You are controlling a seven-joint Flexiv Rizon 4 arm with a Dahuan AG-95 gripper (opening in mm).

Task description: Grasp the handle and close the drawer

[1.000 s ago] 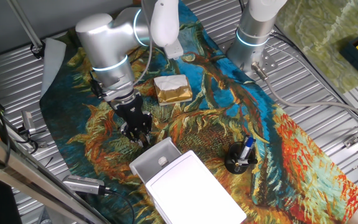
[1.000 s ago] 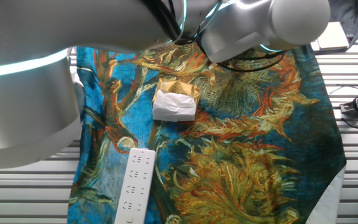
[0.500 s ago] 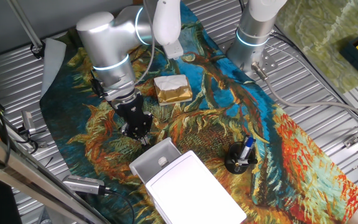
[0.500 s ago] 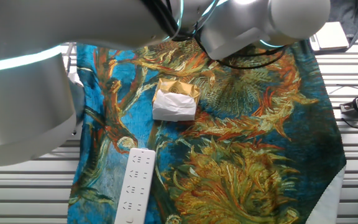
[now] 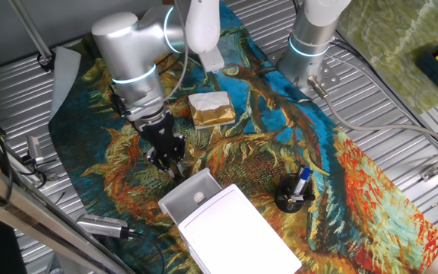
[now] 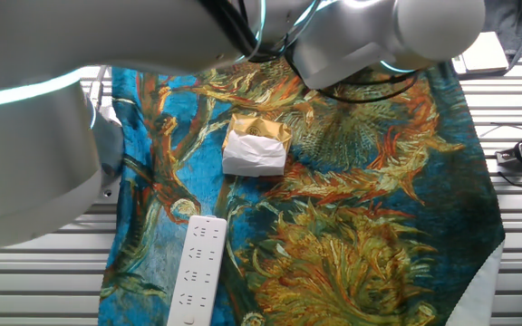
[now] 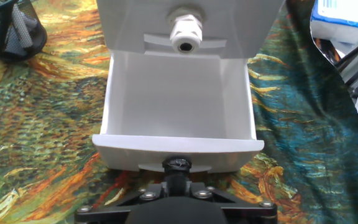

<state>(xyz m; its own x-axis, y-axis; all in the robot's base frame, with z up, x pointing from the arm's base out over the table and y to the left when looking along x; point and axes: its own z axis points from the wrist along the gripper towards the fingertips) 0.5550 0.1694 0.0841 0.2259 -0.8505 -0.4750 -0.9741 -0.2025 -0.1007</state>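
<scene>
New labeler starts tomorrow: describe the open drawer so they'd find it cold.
On the sunflower-print cloth, find the white flat-topped box. The drawer is the shallow light-grey tray sticking out of it toward the gripper. Unlike the gold-and-white wrapped block and black mesh pen cup, it is open-topped and empty.

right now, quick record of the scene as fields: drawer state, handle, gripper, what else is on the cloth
drawer: pulled open from the white box, nothing inside
handle: not clearly visible; a dark round part sits at the middle of the drawer's front edge in the hand view
gripper: low over the cloth, right at the drawer's front; open or shut cannot be told
wrapped block: gold and white, on the cloth beyond the gripper
black mesh cup: holds pens, stands beside the box
remote: white, lies on the cloth
cloth: painted pattern, covers the table
</scene>
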